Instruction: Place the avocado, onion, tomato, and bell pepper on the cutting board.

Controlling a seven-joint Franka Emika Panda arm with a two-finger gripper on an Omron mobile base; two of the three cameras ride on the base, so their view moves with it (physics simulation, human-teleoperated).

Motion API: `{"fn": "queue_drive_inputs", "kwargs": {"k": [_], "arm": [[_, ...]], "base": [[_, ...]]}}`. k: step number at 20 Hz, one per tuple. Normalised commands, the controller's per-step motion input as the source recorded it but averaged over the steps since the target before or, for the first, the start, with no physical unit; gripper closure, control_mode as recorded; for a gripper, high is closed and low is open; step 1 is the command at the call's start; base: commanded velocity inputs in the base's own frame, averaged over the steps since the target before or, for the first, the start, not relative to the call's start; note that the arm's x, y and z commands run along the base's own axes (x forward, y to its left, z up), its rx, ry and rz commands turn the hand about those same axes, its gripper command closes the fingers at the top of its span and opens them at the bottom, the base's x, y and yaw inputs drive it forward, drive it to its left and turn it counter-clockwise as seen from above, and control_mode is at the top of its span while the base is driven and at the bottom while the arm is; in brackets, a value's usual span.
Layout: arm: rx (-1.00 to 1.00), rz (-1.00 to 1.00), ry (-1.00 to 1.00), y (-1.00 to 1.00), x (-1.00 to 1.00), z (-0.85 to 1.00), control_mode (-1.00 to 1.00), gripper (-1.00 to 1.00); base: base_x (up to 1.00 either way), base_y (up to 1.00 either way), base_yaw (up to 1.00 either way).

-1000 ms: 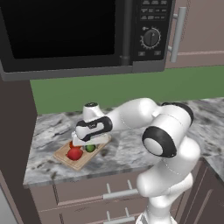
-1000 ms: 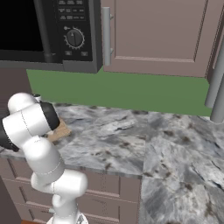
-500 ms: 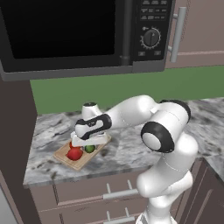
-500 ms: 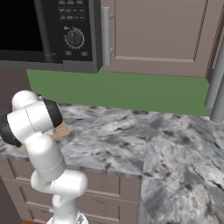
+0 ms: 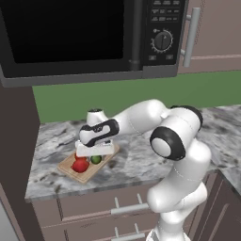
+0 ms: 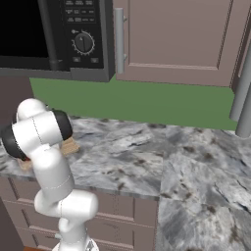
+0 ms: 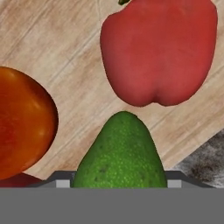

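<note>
The avocado [image 7: 121, 153] lies at the 6 o'clock edge of the hand view, its narrow end toward 12, with the wooden grain of the cutting board [image 7: 52, 48] visible around it; it appears to be resting on the board or just above it. From the left base view it shows as a small green ball [image 5: 96, 159] on the board [image 5: 70, 170], directly beneath the claw [image 5: 95, 151]. The red bell pepper [image 7: 159, 50] sits at about 1 o'clock from the avocado, close but apart. At 9 o'clock is the rounded orange-red tomato [image 7: 24, 124], also near without clearly touching. A sliver of something dark red [image 7: 17, 180] peeks out at 7 o'clock, possibly the onion, though too little shows to be sure.

Whether the claw is clenched on the avocado or has released it cannot be told: the fingertips are not distinguishable, and the avocado fills the space where they would be.

By my reading, this is the placing of the avocado, likely the last or near-last item, since the other vegetables already lie on the board. The next move calls for a full release, then a straight lift away, without nudging the pepper or tomato. The grey marble desk [image 5: 136, 160] carries the board, below the microwave [image 5: 89, 37].
</note>
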Motion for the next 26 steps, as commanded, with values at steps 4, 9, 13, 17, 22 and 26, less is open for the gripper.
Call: {"fn": "queue_drive_inputs", "kwargs": {"k": [4, 9, 13, 17, 22, 26], "arm": [[0.0, 0.0, 0.06, 0.0, 0.0, -0.01, -1.0, -1.0], [0.0, 0.0, 0.03, 0.0, 0.0, 0.0, -1.0, -1.0], [0.0, 0.0, 0.01, 0.0, 0.0, 0.0, -1.0, -1.0], [0.0, 0.0, -0.02, 0.0, -0.16, 0.19, -1.0, -1.0], [0.0, 0.01, -0.07, 0.0, -0.21, 0.37, -1.0, -1.0], [0.0, 0.01, -0.1, 0.0, -0.09, 0.51, -1.0, -1.0]], "base": [[0.0, 0.0, 0.0], [0.0, 0.0, 0.0], [0.0, 0.0, 0.0], [0.0, 0.0, 0.0], [0.0, 0.0, 0.0], [0.0, 0.0, 0.0]]}}
